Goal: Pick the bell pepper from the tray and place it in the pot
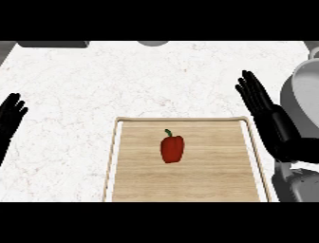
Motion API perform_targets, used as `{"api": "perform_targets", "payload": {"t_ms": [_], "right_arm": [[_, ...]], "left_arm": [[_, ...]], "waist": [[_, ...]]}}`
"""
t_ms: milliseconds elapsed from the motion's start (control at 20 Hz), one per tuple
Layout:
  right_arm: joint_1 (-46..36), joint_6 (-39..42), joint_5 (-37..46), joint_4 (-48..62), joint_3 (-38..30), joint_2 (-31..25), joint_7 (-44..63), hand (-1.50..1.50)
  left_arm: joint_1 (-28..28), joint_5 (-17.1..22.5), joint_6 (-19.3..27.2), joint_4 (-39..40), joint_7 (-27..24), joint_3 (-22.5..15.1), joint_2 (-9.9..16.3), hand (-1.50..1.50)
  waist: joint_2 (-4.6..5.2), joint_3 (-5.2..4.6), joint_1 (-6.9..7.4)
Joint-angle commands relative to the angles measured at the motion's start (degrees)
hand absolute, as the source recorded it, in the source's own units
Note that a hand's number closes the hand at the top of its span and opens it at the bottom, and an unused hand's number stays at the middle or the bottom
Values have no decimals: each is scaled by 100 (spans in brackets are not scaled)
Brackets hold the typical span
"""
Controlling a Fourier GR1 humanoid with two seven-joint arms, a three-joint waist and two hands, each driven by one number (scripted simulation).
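Observation:
A red bell pepper with a green stem lies near the middle of a wooden tray at the front of the counter. A grey pot stands at the right edge, partly cut off by the view. My right hand is open with straight fingers, between the tray's right rim and the pot, apart from the pepper. My left hand rests open at the left edge, fingers up, far from the tray.
The counter is white marble. A dark object and a grey round one show at the far edge. My right grey forearm comes in at the lower right beside the tray.

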Motion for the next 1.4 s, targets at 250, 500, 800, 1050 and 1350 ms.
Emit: {"api": "perform_targets", "payload": {"t_ms": [250, 500, 800, 1050, 1350], "right_arm": [[-1974, 2554, -1678, 441, -37, -556, 123, 150], [-2019, 2350, 1015, 1613, 138, -1609, -1740, -150], [-2040, 2679, 1861, 2304, 272, -1936, -4055, -150], [-2611, 2789, 2633, 2203, 748, -2112, -3236, -150], [-2787, 3235, 3150, 1169, 1368, -1934, -2060, -150]], "left_arm": [[-949, 86, 561, -527, -155, 36, -765, 0], [-1487, -55, 1075, -467, 411, -234, -1166, 0], [-1679, -264, 1071, 2, 280, -226, -1330, 0], [-1546, -324, 1091, -195, 402, -170, -1345, 0], [-1587, -239, 878, -33, 395, 37, -1315, 0]], "waist": [[285, 67, 330], [305, 74, 151], [249, 58, 42], [201, 47, 35], [170, 43, -40]]}}
